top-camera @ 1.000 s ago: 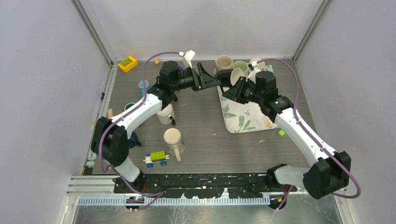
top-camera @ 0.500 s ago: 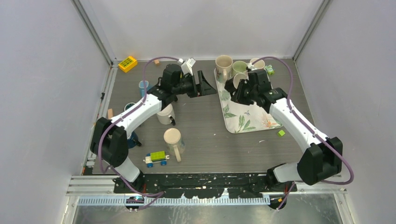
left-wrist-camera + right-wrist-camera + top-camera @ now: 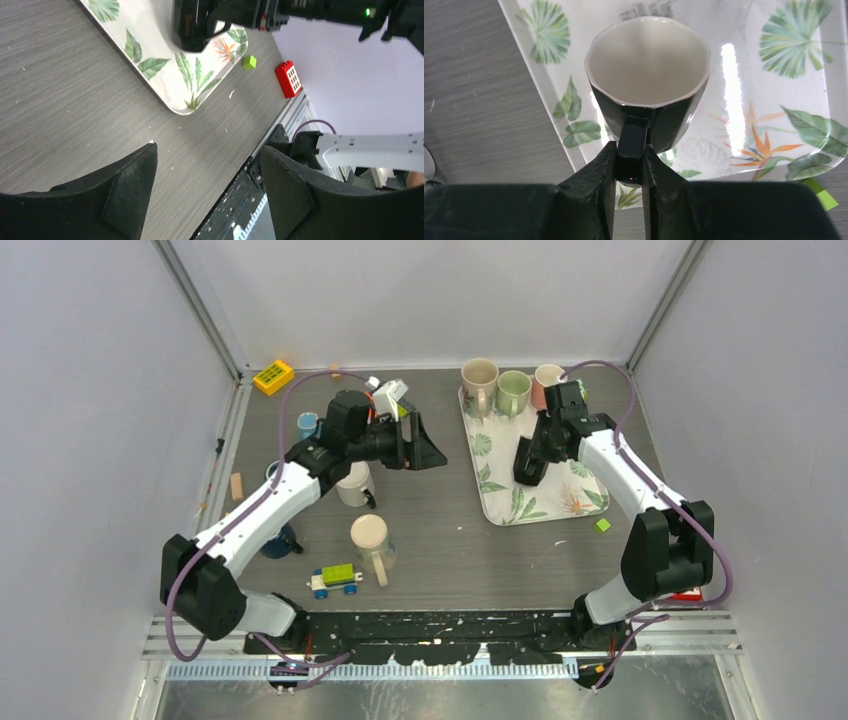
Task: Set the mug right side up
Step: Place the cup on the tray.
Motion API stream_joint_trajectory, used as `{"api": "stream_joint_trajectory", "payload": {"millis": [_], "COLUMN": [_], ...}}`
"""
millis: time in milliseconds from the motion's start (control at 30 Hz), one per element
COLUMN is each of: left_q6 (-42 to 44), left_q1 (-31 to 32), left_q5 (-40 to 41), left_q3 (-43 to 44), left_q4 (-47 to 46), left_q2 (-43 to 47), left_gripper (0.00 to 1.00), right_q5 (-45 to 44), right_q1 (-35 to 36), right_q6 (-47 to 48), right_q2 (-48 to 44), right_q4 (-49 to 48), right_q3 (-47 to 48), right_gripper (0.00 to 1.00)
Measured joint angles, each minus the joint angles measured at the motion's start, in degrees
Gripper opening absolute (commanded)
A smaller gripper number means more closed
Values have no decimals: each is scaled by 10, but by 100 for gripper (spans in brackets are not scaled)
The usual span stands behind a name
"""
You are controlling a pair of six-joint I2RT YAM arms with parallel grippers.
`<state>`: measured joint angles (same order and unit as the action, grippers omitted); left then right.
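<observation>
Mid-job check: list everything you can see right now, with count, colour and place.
black mug: 1, black with a white inside, over the tray, held by its handle
tray: 1, white with leaf print, right side of the table
tray mugs: 3, cream, green and pale, at the tray's back edge
cream mug: 1, cream, front left of centre
white mug: 1, white, under the left arm
blue cup: 1, blue, back left
toy car: 1, blue and white with a green brick, front left
yellow block: 1, yellow, back left corner
green cube: 1, green, right of the tray
red block: 1, red, front right edge
table: 1, grey wood grain
left gripper: 1, black, open, empty
right gripper: 1, black, shut on the mug's handle
</observation>
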<state>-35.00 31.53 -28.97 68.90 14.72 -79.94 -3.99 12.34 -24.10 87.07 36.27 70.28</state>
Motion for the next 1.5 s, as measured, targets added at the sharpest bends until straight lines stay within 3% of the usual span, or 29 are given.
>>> {"api": "stream_joint_trajectory", "payload": {"millis": [300,867,1500], "left_q6": [25,27,49], "left_q1": [7,7,7], "left_q5": [0,4,4], "left_q3": [-47,-59,-61], "left_q4": [35,49,70], "left_q2": [53,90,107], "left_gripper": [77,77,79], "right_q5": [-64,-222,-205], "right_q1": [-15,36,-47], "right_q6": [0,14,54], "right_q2": [14,-65,61], "right_q4": [-32,-350,-458], "right_q3": [-3,-225,-160], "right_gripper": [1,1,1]}}
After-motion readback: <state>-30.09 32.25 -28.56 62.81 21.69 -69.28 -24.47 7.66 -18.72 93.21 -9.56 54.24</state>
